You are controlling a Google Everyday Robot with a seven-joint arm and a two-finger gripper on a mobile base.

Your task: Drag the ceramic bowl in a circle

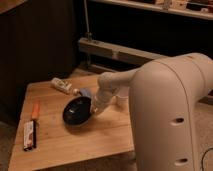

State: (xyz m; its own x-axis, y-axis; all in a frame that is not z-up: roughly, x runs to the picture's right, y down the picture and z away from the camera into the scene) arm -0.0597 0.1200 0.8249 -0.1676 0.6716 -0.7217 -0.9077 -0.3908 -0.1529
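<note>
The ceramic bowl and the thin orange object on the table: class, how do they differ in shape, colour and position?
The ceramic bowl is round; the orange object is a thin stick. The bowl is glossy black and far larger; the orange object is bright and small. The gripper sits at the bowl's rim; the orange object lies apart, untouched. Both rest on the wooden table.

The hand (95, 107), on the ceramic bowl (75, 112), hides its rim there; the arm (170, 115) is cut off below.

Dim warm light, deep shadows behind; pincer (95, 108) at glossy ceramic bowl (75, 112) rim.
</note>
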